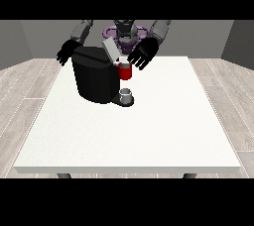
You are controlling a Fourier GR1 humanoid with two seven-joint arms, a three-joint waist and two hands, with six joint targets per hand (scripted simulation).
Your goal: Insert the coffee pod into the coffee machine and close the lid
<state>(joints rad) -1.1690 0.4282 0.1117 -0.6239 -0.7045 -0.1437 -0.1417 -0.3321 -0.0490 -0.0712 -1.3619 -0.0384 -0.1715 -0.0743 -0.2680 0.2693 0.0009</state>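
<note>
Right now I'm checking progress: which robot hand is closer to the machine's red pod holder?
The robot hand at the view's right: it hovers beside the red holder, while the other robot hand sits behind the black coffee machine.

The black machine (94, 79) is standing upright on the white table (149, 131), toward its far left part. Its grey lid (110, 49) is tilting up, open. The red holder (125, 71) is showing at the machine's front, a pale pod (123, 60) sitting at its top.
</note>
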